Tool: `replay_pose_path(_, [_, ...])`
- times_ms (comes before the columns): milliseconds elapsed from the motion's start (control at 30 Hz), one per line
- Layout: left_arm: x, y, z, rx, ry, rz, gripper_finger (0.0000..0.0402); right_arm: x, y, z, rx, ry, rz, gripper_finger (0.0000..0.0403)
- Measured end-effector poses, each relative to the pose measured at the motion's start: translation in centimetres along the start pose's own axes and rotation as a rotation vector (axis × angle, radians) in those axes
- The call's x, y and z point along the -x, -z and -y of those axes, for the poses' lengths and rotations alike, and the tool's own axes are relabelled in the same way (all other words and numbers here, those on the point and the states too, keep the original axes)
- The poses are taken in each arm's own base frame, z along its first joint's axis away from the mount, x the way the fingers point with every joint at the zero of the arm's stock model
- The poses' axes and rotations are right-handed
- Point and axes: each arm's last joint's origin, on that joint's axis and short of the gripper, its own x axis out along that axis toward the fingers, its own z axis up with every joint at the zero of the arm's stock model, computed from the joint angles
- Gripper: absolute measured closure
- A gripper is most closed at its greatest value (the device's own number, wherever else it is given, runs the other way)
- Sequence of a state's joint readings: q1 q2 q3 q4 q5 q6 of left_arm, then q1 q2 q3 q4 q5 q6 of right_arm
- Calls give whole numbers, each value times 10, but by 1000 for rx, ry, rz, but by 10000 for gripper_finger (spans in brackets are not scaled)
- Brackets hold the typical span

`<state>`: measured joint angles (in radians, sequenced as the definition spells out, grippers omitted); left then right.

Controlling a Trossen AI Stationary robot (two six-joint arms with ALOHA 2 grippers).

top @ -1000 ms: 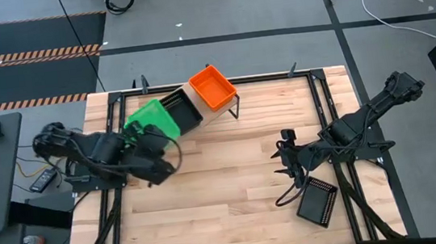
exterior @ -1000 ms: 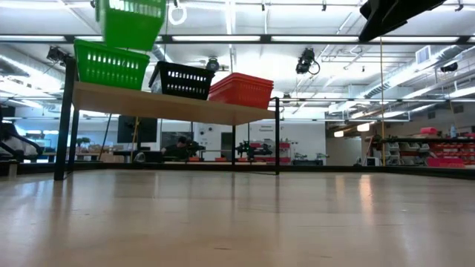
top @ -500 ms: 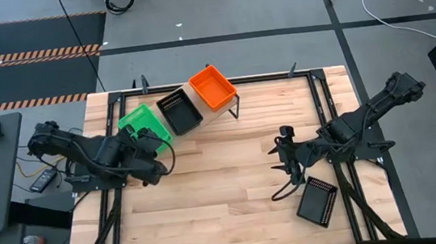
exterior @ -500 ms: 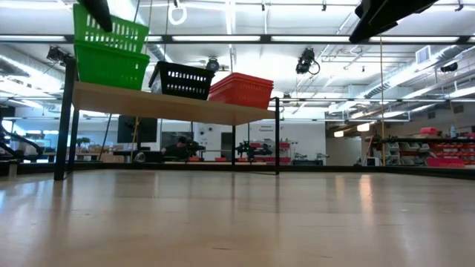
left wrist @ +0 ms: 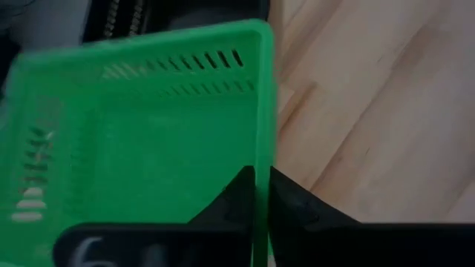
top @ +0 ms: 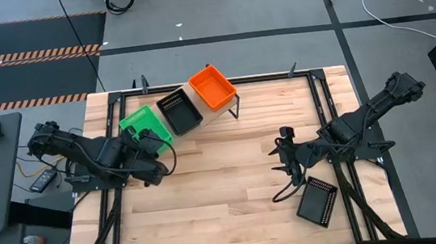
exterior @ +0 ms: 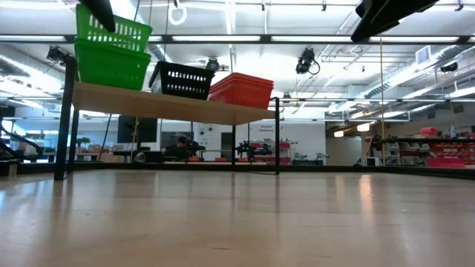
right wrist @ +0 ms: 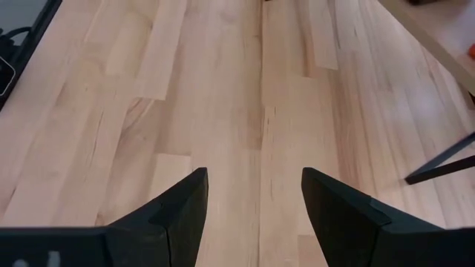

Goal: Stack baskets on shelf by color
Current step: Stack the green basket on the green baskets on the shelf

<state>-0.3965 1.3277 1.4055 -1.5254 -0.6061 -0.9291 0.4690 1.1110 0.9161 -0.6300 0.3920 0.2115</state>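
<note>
The shelf (exterior: 178, 107) stands at the table's far left and carries green baskets, a black basket (top: 179, 111) and orange baskets (top: 213, 87) in a row. In the low view an upper green basket (exterior: 111, 31) sits in a lower green one (exterior: 111, 67). My left gripper (left wrist: 260, 200) is starting to open on the upper green basket (top: 137, 121). My right gripper (right wrist: 252, 200) is open and empty above the table's right half (top: 287, 159). Another black basket (top: 317, 201) lies flat on the table at the near right. My left gripper straddles one side wall of the upper green basket at its rim (left wrist: 260, 159), with one finger (left wrist: 236, 194) inside the basket and one (left wrist: 291, 200) outside. The fingers come from above, slanting from the table's near side. The basket rests in the lower green basket.
The shelf's black legs (top: 234, 108) stand on the slatted tabletop. Bare wood lies between the two arms (top: 223, 170). A black metal frame runs along the table's edges (top: 326, 102).
My left gripper has carried the green basket down and toward the table's left edge, from above the shelf into the green basket on the shelf's left end. It is starting to let go. In the last half second it has hardly moved.
</note>
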Motion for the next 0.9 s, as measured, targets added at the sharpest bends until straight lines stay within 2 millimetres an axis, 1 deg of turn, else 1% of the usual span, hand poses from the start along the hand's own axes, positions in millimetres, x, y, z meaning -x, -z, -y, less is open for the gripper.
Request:
replay_pose_path(333, [0,-2,1,22,3,28,277,0,0,0,-5,0,0,179])
replay_pose_path(433, [3,-4,0,36,6,41,260,0,0,0,-5,0,0,179])
replay_pose_path(567, [11,-13,2,124,54,110,254,0,0,0,-6,0,0,179])
replay_pose_path(633, [17,-18,8,153,129,162,256,0,0,0,-15,0,-1,179])
replay_pose_path(767, [30,-24,33,120,348,269,267,1,0,-2,-40,-16,-4,179])
replay_pose_path(833, [29,-24,48,101,402,278,273,1,1,-3,-56,-39,-8,179])
replay_pose_path(900, [21,-18,59,55,384,229,280,1,1,-5,-87,-60,-14,179])
